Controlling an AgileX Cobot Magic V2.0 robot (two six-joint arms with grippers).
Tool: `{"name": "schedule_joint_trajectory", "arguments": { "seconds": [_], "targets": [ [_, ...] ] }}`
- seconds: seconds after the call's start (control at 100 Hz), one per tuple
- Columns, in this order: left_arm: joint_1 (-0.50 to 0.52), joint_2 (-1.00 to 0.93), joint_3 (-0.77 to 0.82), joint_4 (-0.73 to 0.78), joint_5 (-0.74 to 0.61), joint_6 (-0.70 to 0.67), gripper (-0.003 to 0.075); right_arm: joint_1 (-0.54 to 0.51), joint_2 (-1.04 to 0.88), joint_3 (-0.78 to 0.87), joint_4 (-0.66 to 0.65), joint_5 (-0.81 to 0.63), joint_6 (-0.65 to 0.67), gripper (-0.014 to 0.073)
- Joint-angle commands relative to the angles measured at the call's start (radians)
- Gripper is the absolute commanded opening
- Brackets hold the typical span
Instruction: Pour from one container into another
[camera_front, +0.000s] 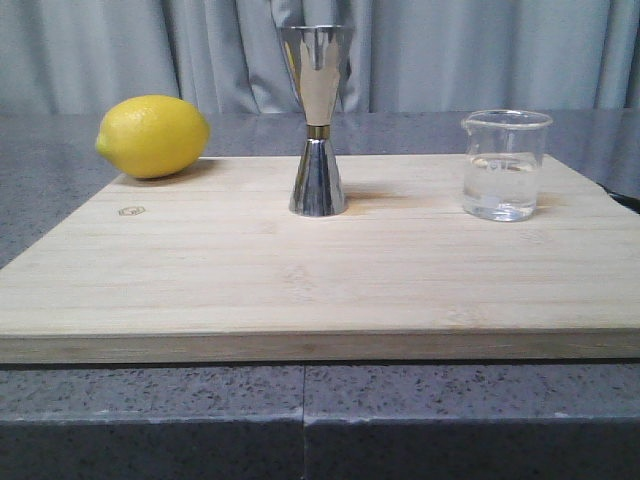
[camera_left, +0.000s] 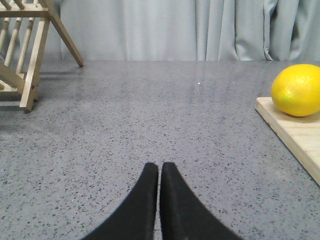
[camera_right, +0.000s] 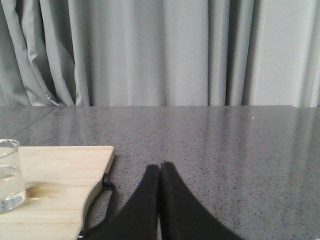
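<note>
My left hand (camera_left: 159, 172) is pinched shut and holds nothing. It sits low over the grey bench (camera_left: 150, 115). My right hand (camera_right: 160, 172) is pinched shut too, and it is empty as well. Neither hand shows in the front view.

The glass cup (camera_front: 505, 165) stands upright on the wooden board (camera_front: 300, 280). It has clear water in it, partly full. It is off to the left of my right hand and a bit ahead of it, near the board's edge. The shiny metal cup (camera_front: 318, 125) stands upright in the middle of the board, further left past the glass cup and well apart from it. It is tall and thin at the waist. A lemon (camera_front: 153, 135) rests at the far corner of the board, ahead and to the right of my left hand.

I think nothing is started yet. My right hand is nearer the glass cup, so it should open and go there.

Here is what could go wrong. The glass is smooth, so it could slip if I squeeze too softly. If I bump it while shut, water could slop out. The metal cup is tall with a small foot, so a knock could tip it over. Its mouth looks small, so a fast pour could spill on the board.
</note>
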Motion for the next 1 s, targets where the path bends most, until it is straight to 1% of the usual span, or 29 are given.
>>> {"name": "schedule_joint_trajectory", "arguments": {
  "seconds": [0.0,0.71,0.83,0.91,0.99],
  "targets": [
    [-0.007,-0.022,0.029,-0.009,-0.081,0.0,-0.0019,-0.001,-0.019,0.009,-0.004,-0.078,-0.004,-0.0071],
    [-0.007,-0.022,0.029,-0.01,-0.095,0.0,-0.0019,-0.001,-0.019,0.009,-0.007,-0.088,-0.004,-0.0072],
    [-0.007,-0.022,0.029,-0.01,-0.137,0.0,-0.0019,-0.001,-0.019,0.009,-0.005,-0.105,-0.002,-0.0071],
    [-0.007,-0.022,0.027,-0.013,-0.192,0.0,-0.0019,-0.001,-0.019,0.007,0.002,-0.105,-0.002,-0.0071],
    [-0.007,-0.022,0.014,-0.057,-0.22,0.0,-0.0019,-0.001,-0.019,-0.013,0.011,-0.066,-0.002,-0.0071]
  ]
}}
